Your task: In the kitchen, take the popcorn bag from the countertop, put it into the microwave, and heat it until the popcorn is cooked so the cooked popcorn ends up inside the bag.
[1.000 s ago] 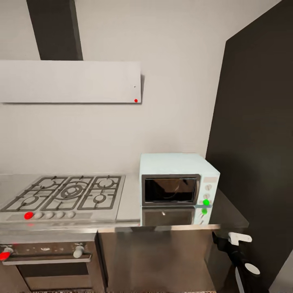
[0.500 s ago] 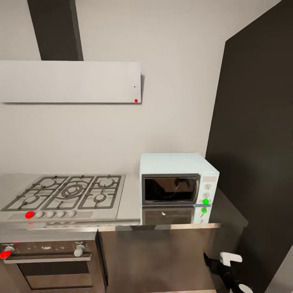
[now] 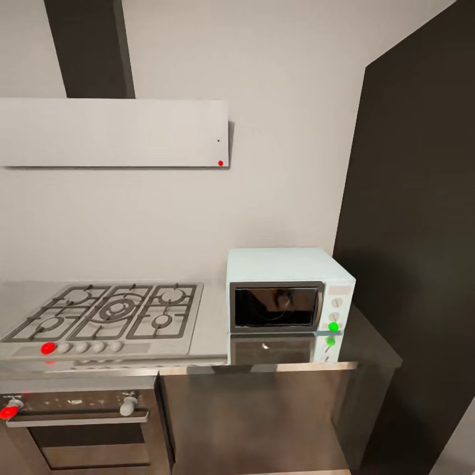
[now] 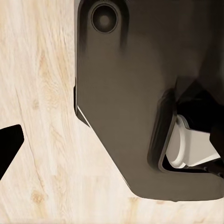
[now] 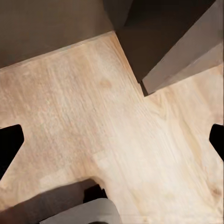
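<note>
Floorboards (image 5: pixel 107 121) fill my right wrist view, with the right gripper (image 5: pixel 112 140) spread wide; I cannot tell the left gripper's state. Farther off, the microwave (image 3: pixel 289 305) sits door shut on the countertop (image 3: pixel 211 323), beside the hob (image 3: pixel 105 313).

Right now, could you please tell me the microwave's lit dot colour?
Green, clearest in the head view.

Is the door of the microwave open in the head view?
No, the dark glass door of the microwave sits flush in its pale blue front, closed, on the countertop.
</note>
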Available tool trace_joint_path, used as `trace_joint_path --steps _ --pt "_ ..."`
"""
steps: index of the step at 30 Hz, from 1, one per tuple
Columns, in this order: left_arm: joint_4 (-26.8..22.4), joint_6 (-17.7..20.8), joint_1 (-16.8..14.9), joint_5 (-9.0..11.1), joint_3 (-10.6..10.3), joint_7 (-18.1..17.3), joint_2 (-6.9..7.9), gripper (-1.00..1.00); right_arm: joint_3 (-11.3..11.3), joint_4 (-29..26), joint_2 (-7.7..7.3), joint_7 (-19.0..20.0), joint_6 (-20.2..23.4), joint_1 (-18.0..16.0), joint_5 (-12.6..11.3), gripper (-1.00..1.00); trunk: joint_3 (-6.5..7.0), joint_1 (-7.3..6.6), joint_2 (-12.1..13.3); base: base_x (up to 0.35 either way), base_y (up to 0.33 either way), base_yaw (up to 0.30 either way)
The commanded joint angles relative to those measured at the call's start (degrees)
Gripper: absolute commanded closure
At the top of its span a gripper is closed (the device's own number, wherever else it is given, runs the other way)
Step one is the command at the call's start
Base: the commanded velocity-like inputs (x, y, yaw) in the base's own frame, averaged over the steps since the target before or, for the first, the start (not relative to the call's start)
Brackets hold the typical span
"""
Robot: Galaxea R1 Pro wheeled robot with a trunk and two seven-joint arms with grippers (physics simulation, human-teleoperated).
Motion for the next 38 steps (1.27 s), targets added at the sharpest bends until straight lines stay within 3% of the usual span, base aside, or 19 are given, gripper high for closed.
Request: trace_joint_path --steps 1,10,12,14,17,23,38 --pt "-0.10 0.38 0.01 0.17 0.31 -0.16 0.01 -1.00 -0.32 0.52 -0.02 -0.85 -0.36 1.64 0.71 -1.00 -0.01 0.02 -0.03 0.000 0.000 0.000" --pt "-0.10 0.38 0.01 0.17 0.31 -0.16 0.01 -1.00 0.31 0.74 1.16 -1.17 0.29 14.95 1.11 -1.00 -0.01 0.02 -0.03 0.000 0.000 0.000" --pt "-0.10 0.38 0.01 0.17 0.31 -0.16 0.01 -1.00 0.38 0.74 1.39 0.08 0.31 17.26 1.11 -1.00 -0.01 0.02 -0.03 0.000 0.000 0.000" --pt "-0.10 0.38 0.00 0.17 0.31 -0.16 0.01 -1.00 0.45 0.74 1.59 4.55 0.30 19.46 1.14 -1.00 -0.01 0.02 -0.03 0.000 0.000 0.000" --pt "-0.10 0.38 0.01 0.17 0.31 -0.16 0.01 -1.00 0.71 0.74 1.67 8.13 0.21 20.44 1.18 -1.00 -0.01 0.02 -0.03 0.000 0.000 0.000" --pt "-0.10 0.38 0.00 0.17 0.31 -0.16 0.01 -1.00 3.96 0.57 1.68 9.03 -0.46 20.69 1.16 -1.00 -0.01 0.02 -0.03 0.000 0.000 0.000" --pt "-0.10 0.38 -0.01 0.17 0.31 -0.16 0.01 -1.00 4.32 0.13 1.61 8.96 -0.97 20.71 1.11 -1.00 -0.01 0.02 -0.03 0.000 0.000 0.000"
